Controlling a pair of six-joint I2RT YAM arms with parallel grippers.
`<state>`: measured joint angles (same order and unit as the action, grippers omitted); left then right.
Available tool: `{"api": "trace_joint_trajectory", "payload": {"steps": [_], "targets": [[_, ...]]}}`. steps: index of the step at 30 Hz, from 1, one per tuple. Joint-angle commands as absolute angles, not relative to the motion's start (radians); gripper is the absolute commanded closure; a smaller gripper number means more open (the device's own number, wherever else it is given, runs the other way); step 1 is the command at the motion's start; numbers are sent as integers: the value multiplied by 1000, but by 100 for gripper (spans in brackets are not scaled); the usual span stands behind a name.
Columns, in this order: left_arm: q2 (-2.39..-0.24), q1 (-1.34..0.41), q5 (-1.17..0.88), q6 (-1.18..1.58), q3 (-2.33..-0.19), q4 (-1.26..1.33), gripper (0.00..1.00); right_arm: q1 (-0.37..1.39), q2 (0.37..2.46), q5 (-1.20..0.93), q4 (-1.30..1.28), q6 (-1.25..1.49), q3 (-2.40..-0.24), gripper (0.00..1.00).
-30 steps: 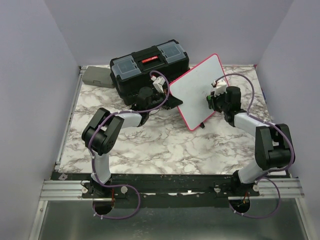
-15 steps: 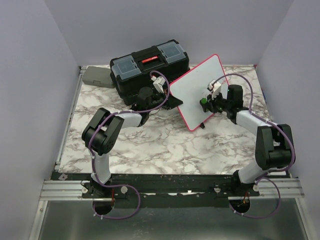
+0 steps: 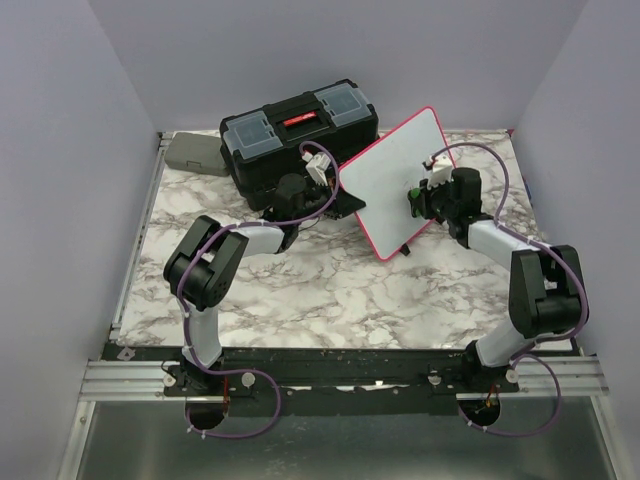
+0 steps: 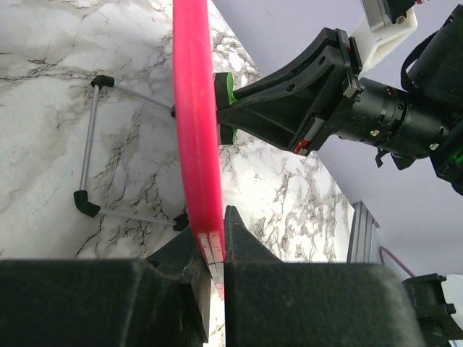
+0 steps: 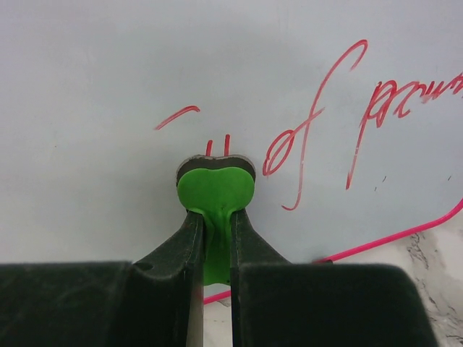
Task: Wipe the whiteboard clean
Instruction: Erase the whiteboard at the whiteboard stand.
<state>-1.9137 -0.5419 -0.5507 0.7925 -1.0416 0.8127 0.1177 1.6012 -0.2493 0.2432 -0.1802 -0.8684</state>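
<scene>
Since a second ago the right gripper has shifted only slightly across the face of the whiteboard; the left arm and the board itself have stayed where they were.

From my seat the whiteboard stands tilted at the far middle of the table, just in front and to the right of the black toolbox, between the two grippers. A small grey box sits at the far left corner.

On the left wrist camera I see the left gripper with its jaws narrow, clamped on the board's pink frame. The board's wire stand with black feet rests on the marble behind it.

On the right wrist camera the right gripper has its jaws nearly together, pinching the stem of a green eraser. The eraser's pad lies against the white surface, just below two short red strokes. Red handwriting runs off to the right of it, and one short red stroke sits up to the left.
</scene>
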Motion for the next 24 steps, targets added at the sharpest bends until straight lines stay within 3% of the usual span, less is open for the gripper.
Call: {"api": "trace_joint_trajectory", "payload": {"steps": [1, 5, 8, 13, 16, 19, 24], "targets": [[-1916, -582, -677, 830, -1074, 834, 100, 114, 1637, -331, 152, -251, -917, 99], [-1916, -582, -679, 828, -1078, 831, 100, 113, 1683, -695, -115, -451, -998, 99], [-1916, -582, -677, 828, -1076, 830, 100, 115, 1677, -729, -104, -463, -995, 99], [-1922, -584, -678, 830, -1079, 833, 100, 115, 1600, -627, 136, -327, -896, 99], [-1924, -585, -678, 830, -1081, 831, 100, 115, 1555, -341, 405, -135, -808, 99], [-1924, -585, -678, 829, -1086, 827, 100, 115, 1569, -191, 421, -81, -828, 99], [-1924, -587, -678, 828, -1092, 821, 100, 114, 1582, -205, 397, -95, -830, 99]]}}
